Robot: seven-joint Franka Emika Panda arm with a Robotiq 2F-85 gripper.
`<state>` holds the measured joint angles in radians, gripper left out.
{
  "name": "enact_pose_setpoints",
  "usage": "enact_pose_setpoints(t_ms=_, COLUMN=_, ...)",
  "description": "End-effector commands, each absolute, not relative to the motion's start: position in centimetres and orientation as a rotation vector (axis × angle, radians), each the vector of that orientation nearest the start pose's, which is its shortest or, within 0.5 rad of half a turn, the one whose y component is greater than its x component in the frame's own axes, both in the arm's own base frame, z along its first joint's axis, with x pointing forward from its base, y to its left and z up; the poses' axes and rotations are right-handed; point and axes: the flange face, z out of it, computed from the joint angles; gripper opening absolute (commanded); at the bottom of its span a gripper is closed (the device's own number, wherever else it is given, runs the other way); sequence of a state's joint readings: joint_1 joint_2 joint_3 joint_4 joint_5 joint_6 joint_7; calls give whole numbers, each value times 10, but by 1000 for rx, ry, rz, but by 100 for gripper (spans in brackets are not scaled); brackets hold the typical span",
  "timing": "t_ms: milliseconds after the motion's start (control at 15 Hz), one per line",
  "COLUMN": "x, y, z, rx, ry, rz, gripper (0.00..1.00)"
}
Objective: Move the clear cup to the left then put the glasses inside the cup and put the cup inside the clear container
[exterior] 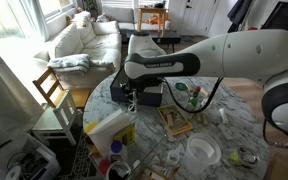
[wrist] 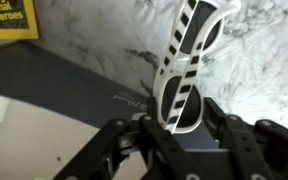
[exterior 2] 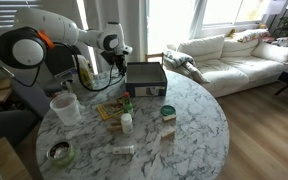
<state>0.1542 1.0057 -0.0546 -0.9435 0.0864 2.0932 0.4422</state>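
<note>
Black-and-white striped glasses point(wrist: 189, 55) stick out from between my gripper's fingers point(wrist: 179, 125), which are shut on one lens, over the marble table beside a dark surface. In both exterior views the gripper point(exterior: 131, 97) point(exterior 2: 117, 62) hangs low next to the dark rectangular box point(exterior: 150, 95) point(exterior 2: 145, 77). The clear cup point(exterior: 201, 152) point(exterior 2: 64, 106), wide with a whitish rim, stands upright on the round marble table point(exterior 2: 184, 135), well away from the gripper. The glasses are small but can be made out in the first exterior view.
A yellow book point(wrist: 9, 18) point(exterior 2: 109, 110) lies on the table near a small white bottle point(exterior 2: 127, 122) and a green-lidded jar point(exterior 2: 168, 112). A tape roll point(exterior 2: 59, 152) sits near the table edge. A wooden chair point(exterior: 52, 90) and a sofa point(exterior 2: 229, 55) stand beyond the table.
</note>
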Motion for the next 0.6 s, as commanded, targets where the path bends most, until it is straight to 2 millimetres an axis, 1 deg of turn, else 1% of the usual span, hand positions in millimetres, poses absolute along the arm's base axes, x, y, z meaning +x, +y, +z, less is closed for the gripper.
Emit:
enact_pose_setpoints(t_ms=0, x=788, y=84, z=335, rx=-3020, ry=530, rz=-310, gripper=23)
enact_pose_setpoints(t_ms=133, x=783, y=82, z=369, rx=-2992, ry=485, rz=-354, gripper=23)
enact_pose_setpoints(t_ms=333, x=763, y=85, z=407, rx=-2987, ry=360, rz=-371, gripper=23)
enact_pose_setpoints(t_ms=467, x=743, y=90, z=424, rx=-3006, ry=285, rz=-311, gripper=23)
enact_pose_setpoints(t_ms=533, x=734, y=93, z=429, rx=-3014, ry=252, rz=-286, gripper=23)
